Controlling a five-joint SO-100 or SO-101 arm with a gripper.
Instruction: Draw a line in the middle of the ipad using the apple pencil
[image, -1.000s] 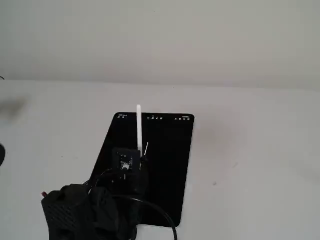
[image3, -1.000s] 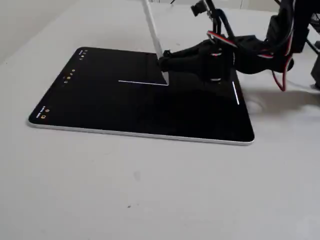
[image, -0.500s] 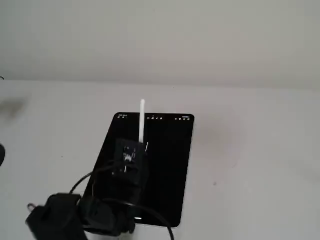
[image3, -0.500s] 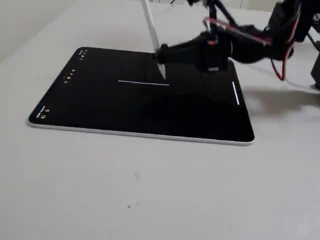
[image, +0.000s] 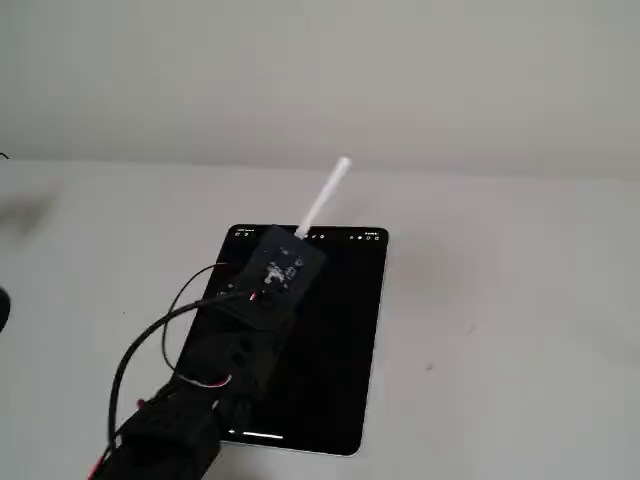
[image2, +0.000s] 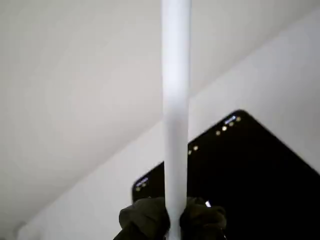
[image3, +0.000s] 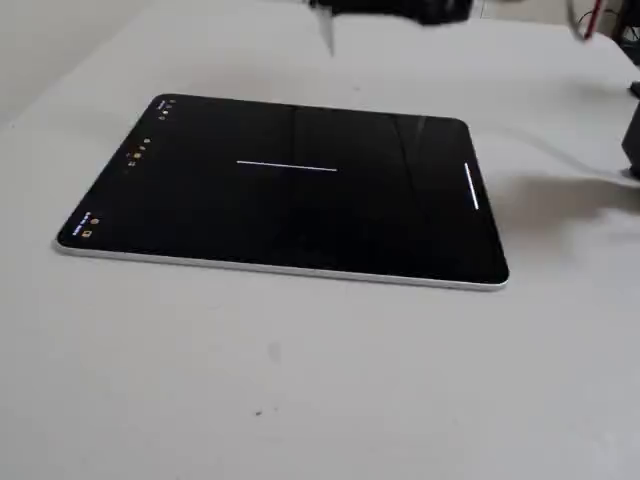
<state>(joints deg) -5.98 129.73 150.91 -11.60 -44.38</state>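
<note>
The ipad (image3: 200, 215) lies flat on the white table, its black screen showing a thin white line (image3: 287, 167) near the middle. My gripper (image3: 325, 8) hangs well above the tablet's far edge, shut on the apple pencil (image3: 326, 35), whose tip points down clear of the screen. From the other fixed view the gripper (image: 298, 238) covers the line, and the apple pencil (image: 325, 195) slants up and to the right over the ipad (image: 340, 340). In the wrist view the apple pencil (image2: 176, 100) runs straight up between dark fingers (image2: 145, 220), with the ipad (image2: 250, 170) below.
A short white bar (image3: 471, 187) glows near the tablet's right end, and tiny toolbar icons (image3: 140, 150) line the left end. The arm's black body and cables (image: 170, 400) lie over the tablet's near-left corner. Bare white table (image3: 300, 380) surrounds the tablet.
The gripper has lifted the pencil off the screen and swung it upward and away, tilting it to the right. The white line stays on the screen where the tip was.
</note>
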